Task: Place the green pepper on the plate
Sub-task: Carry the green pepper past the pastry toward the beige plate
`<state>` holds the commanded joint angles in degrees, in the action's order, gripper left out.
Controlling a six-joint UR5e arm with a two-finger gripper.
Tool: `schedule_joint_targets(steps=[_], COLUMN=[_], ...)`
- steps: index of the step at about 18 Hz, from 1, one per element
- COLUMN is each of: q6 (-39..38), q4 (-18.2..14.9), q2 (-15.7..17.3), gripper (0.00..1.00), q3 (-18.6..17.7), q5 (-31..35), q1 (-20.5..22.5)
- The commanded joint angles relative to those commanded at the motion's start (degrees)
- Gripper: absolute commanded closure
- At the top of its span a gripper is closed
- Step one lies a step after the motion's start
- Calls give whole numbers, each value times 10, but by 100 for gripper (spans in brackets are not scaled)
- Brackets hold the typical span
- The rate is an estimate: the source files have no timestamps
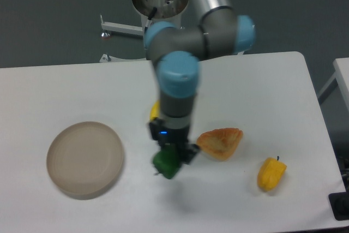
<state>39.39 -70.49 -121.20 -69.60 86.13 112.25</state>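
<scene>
The green pepper (165, 163) hangs above the table, held in my gripper (169, 156), which is shut on it. The pepper is small, glossy and bright green. It hovers a little right of the beige round plate (85, 158), which lies at the left of the table with nothing on it. A gap of bare table separates the pepper from the plate's right rim. My arm's blue-capped wrist rises straight above the gripper.
A yellow banana (154, 111) lies mostly hidden behind my wrist. An orange pastry slice (220, 141) sits just right of the gripper. A yellow-orange pepper (271, 173) lies at the right front. The robot base stands at the back.
</scene>
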Motion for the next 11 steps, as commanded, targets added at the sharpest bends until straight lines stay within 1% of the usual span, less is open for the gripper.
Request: schedule_joint_targets(steps=[4,6,9,11], q6=[-32,-65,-92,-110], q4=[-1,0,4,8], q2=[3,1,-6,-19], gripper=[60,60,60,60], q3=[-25,-35,-44,-46], q5=[1,-1,0,1], q1=[-27,-41,-63,-76])
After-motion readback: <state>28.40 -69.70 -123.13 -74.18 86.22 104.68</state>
